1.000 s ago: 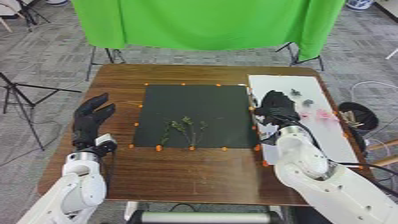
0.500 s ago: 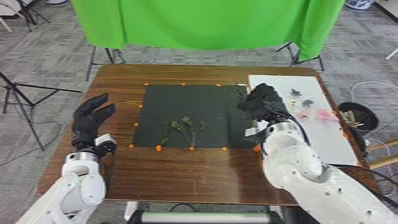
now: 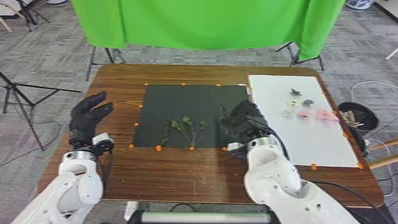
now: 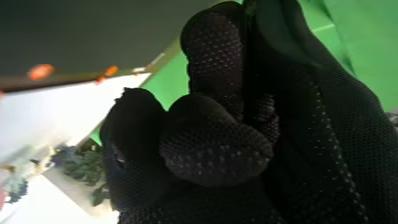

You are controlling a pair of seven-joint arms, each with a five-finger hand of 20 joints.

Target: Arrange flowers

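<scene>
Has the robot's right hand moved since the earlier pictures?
Yes, the right hand has moved left and nearer the robot: earlier it was over the white sheet, now over the black mat's right side.

A green cloth (image 3: pixel 209 25) hangs ahead; a black tripod (image 3: pixel 12 86) stands at left.

1. Floor: grey patterned carpet (image 3: pixel 49 60), head view, on all sides of the brown wooden table (image 3: pixel 117 76).
2. Top centre: bright green cloth (image 3: pixel 209 25), black stand legs (image 3: pixel 108 56) below its edges.
3. Left edge: black tripod (image 3: pixel 11 86), legs splayed.
4. Right of table: dark round bin (image 3: pixel 370 116); pale wooden bars (image 3: pixel 384 162) at frame edge.
5. Upper right: blue-and-white vessel (image 3: pixel 358 4), partly cropped.
</scene>
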